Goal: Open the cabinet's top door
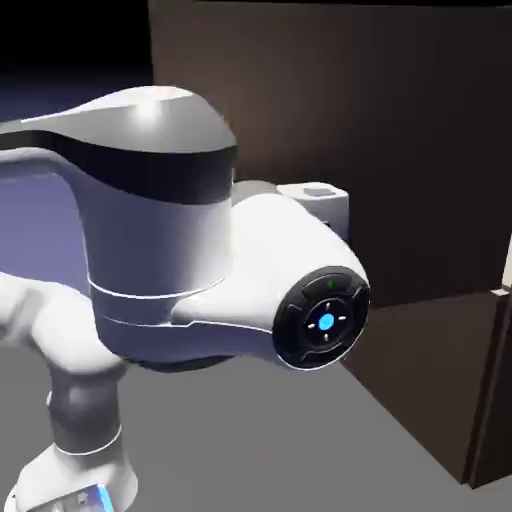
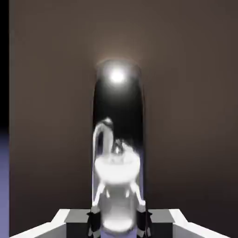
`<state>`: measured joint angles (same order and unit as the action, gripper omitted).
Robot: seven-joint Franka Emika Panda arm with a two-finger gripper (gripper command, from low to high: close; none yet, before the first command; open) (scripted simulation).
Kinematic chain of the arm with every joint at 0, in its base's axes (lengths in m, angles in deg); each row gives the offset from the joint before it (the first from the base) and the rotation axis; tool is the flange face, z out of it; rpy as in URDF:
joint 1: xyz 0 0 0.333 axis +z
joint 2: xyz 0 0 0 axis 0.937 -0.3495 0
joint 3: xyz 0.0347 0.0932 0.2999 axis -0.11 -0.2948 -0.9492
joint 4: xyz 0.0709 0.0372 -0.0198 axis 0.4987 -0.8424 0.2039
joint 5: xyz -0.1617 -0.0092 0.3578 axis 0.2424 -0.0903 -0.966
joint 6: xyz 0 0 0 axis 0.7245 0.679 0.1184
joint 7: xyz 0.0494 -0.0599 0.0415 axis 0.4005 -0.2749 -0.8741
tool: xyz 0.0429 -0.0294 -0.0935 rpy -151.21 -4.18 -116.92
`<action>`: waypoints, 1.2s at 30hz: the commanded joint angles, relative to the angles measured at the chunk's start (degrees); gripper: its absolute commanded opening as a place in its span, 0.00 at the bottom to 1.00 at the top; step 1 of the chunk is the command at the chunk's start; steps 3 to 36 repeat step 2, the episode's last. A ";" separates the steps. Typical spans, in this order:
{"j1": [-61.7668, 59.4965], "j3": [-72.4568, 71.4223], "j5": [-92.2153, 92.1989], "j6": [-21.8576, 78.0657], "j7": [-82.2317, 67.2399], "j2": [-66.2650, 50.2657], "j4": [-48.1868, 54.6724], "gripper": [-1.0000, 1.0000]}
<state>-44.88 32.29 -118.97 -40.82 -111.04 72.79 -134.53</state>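
**Jaws clamped on the top door's handle**

I see a plain grey tabletop (image 1: 300,440) running under the arm toward the right, and behind it a blue-violet backdrop (image 1: 40,210) that shades to black at the upper left. The cabinet (image 1: 400,120) stands on the right, a tall dark brown block that fills the far right half of the exterior view. Near the right edge of that view a brown panel (image 1: 495,390) stands out from the cabinet's face at an angle; I cannot tell from here which door it is.

In the exterior view the white arm (image 1: 160,230) is so near the camera that it hides most of the scene. Its big elbow housing and a round black cap with a blue light (image 1: 323,321) sit in the middle, and the hand is hidden behind them, so this view gives me nothing about the grip.

The hand view supplies what the other lacks. The top door (image 2: 195,93) fills it as flat brown wood, with a thin strip of dark and blue-violet along the left edge. The silver bar handle (image 2: 118,139) runs up the middle, its rounded end bright with a glint, and the arm's reflection shows in its polished face. The gripper (image 2: 119,223) sits at the bottom edge, and its jaws are pinching the handle from both sides, the bar filling the gap between them.
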 commanded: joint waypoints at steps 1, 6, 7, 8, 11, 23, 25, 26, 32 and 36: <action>2.09 1.26 0.38 1.06 0.45 0.21 1.93 0.00; 4.17 2.50 0.74 2.16 0.93 0.45 3.85 0.00; 4.17 2.50 0.74 2.16 0.93 0.45 3.85 0.00; 4.17 2.50 0.74 2.16 0.93 0.45 3.85 0.00; 4.17 2.50 0.74 2.16 0.93 0.45 3.85 0.00; 4.17 2.50 0.74 2.16 0.93 0.45 3.85 0.00; 4.17 2.50 0.74 2.16 0.93 0.45 3.85 0.00; 4.17 2.50 0.74 2.16 0.93 0.45 3.85 0.00; 4.17 2.50 0.74 2.16 0.93 0.45 3.85 0.00; 4.17 2.50 0.74 2.16 0.93 0.45 3.85 0.00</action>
